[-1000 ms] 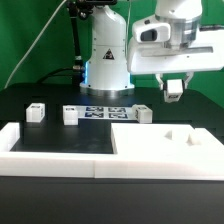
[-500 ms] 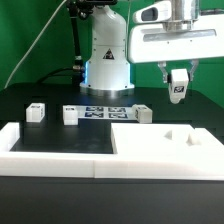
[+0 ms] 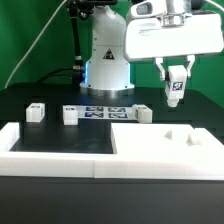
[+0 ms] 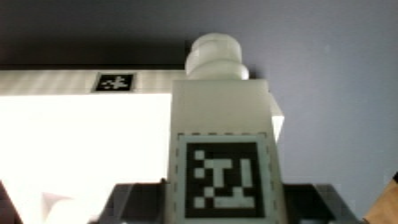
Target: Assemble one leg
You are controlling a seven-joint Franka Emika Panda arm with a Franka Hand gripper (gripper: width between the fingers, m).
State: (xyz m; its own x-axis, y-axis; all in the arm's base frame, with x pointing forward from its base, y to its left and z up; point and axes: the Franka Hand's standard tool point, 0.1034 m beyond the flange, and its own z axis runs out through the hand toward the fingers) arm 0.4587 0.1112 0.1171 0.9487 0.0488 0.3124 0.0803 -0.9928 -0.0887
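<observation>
Turning at the wrist, the gripper (image 3: pixel 175 86) still points mostly downward. It has risen slightly in the exterior view. Its fingers (image 4: pixel 135 205) are closed to the width of the leg (image 3: pixel 176 94) and clamp it from both sides. The leg hangs out below them, high in the air, with its tag showing.

In the wrist view the leg (image 4: pixel 221 120) runs straight out from between the fingers, with its round peg (image 4: pixel 217 55) at the far end. The big white tray-like panel (image 4: pixel 71 120) lies to the left of the leg.

Well below the fingers, that panel (image 3: pixel 165 150) rests on the black table (image 3: pixel 30 135). A loose leg (image 3: pixel 143 114) stands beside the marker board (image 3: pixel 105 112), where it was before.

To my eye the turn is lining the peg up with the panel. The carry is done, but the lowering and seating have not begun.
</observation>
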